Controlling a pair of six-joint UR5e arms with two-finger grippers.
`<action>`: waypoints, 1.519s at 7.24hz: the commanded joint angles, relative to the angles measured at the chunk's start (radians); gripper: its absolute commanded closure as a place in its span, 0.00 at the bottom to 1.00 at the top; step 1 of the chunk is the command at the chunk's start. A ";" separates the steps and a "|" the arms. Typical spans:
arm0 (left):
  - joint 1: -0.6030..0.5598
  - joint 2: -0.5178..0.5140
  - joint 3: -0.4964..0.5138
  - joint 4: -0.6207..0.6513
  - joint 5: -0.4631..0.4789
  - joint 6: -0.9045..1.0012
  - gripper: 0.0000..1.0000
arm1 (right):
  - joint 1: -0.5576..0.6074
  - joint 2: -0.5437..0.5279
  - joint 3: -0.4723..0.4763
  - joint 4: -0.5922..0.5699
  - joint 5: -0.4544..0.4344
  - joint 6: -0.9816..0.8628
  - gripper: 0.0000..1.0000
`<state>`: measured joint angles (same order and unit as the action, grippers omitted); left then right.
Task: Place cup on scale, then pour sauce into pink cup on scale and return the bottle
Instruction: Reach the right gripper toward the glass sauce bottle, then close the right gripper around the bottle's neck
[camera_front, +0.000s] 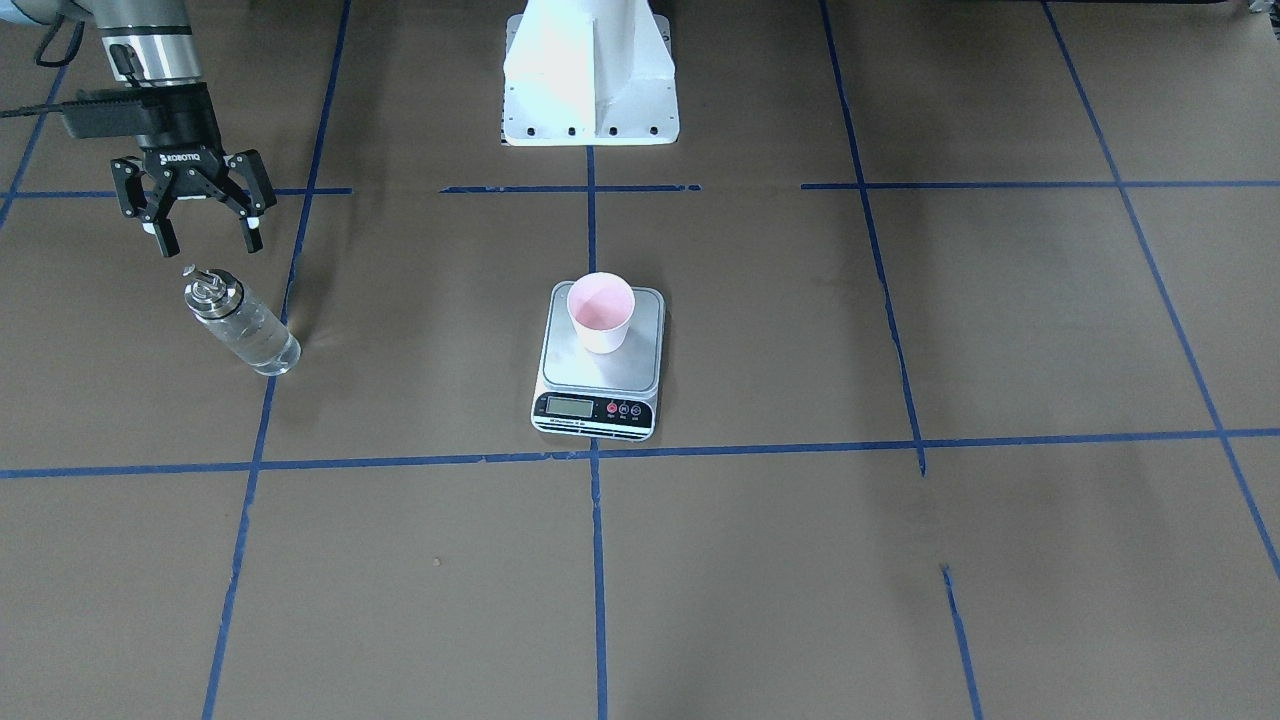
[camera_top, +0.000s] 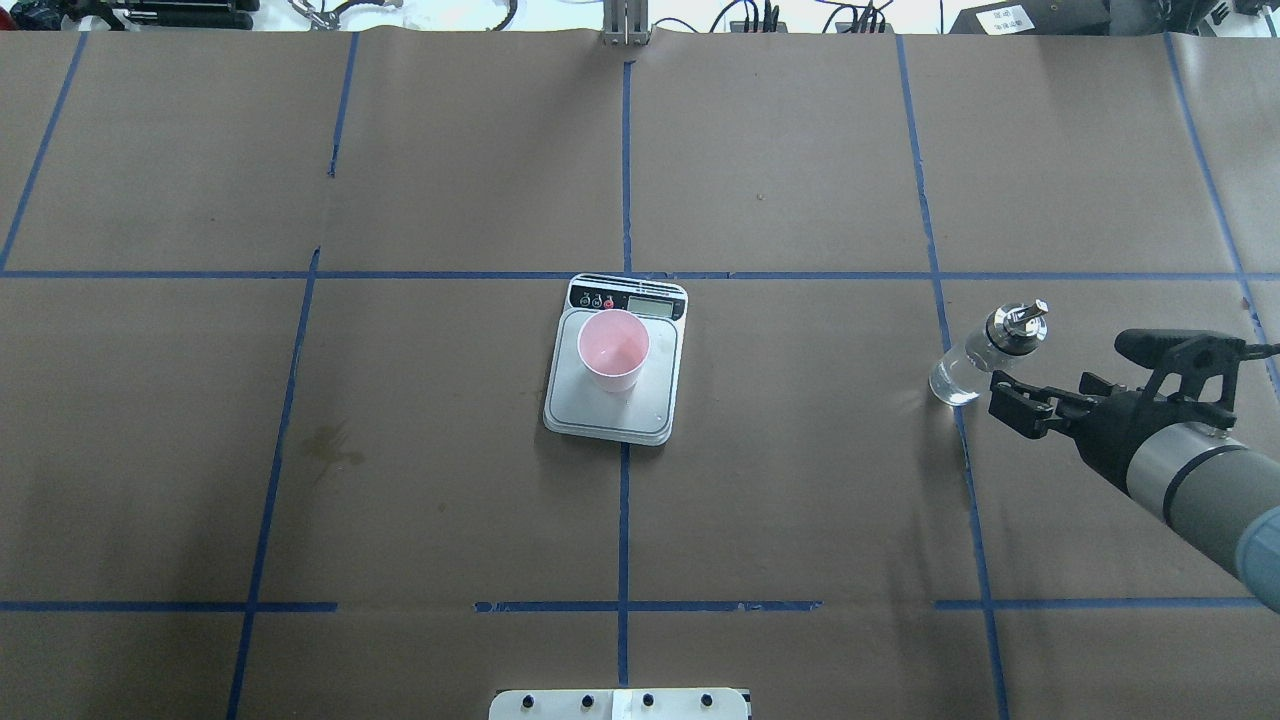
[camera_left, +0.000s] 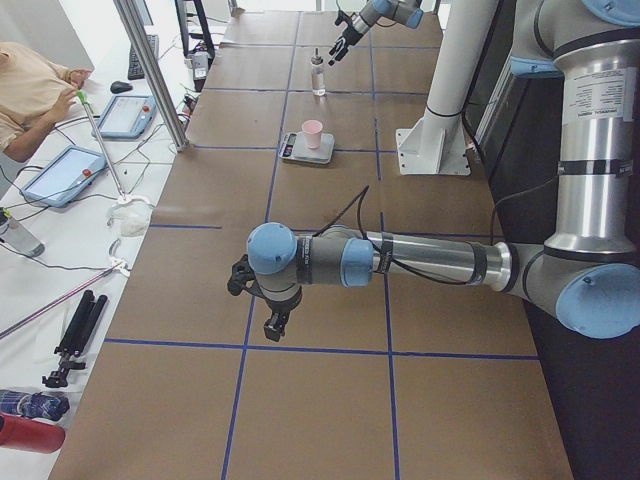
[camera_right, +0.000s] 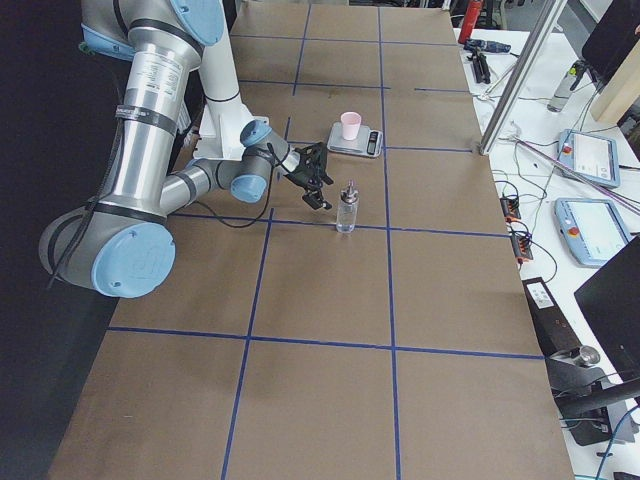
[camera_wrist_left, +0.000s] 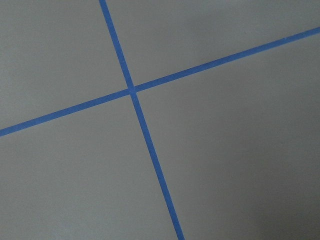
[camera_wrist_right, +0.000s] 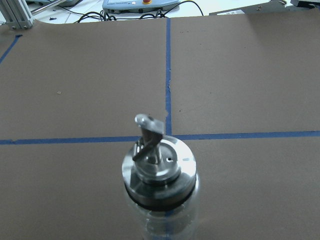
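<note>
Pink cup (camera_front: 600, 312) stands upright on the steel platform of the scale (camera_front: 598, 388), near the platform's middle, with its mouth open to the ceiling. Whether any liquid lies in it cannot be told. The scale sits at the middle of the brown surface (camera_front: 800, 580), on a blue tape line (camera_front: 597, 560), with its black display strip facing away from the robot.

Well apart from the scale, on the robot's right side, the bottle (camera_front: 240, 322) stands upright on the surface on another tape line. Its silver cap and spout are on, and the clear sauce (camera_front: 264, 347) shows through the glass.

The right gripper (camera_front: 208, 243) hangs just beside the bottle on the robot's side, at about cap height and not touching it. Its fingers (camera_front: 165, 243) are spread wide and hold nothing. The right wrist view looks down on the cap and spout from close by.

The left gripper (camera_left: 272, 325) shows only in the left side view, pointing down over the surface far from the scale. How far its fingers are parted cannot be told.
</note>
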<state>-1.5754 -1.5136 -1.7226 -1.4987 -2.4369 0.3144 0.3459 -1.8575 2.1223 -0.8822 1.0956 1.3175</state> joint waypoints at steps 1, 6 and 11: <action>0.000 0.000 -0.006 0.000 -0.002 0.000 0.00 | -0.034 0.059 -0.108 0.057 -0.087 0.002 0.00; 0.000 -0.002 -0.020 0.000 -0.001 -0.001 0.00 | -0.036 0.141 -0.205 0.060 -0.216 -0.009 0.00; 0.000 0.000 -0.034 0.002 -0.001 -0.003 0.00 | -0.035 0.178 -0.240 0.060 -0.301 -0.014 0.00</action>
<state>-1.5754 -1.5152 -1.7511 -1.4984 -2.4376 0.3126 0.3112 -1.6924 1.8838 -0.8222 0.8206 1.3051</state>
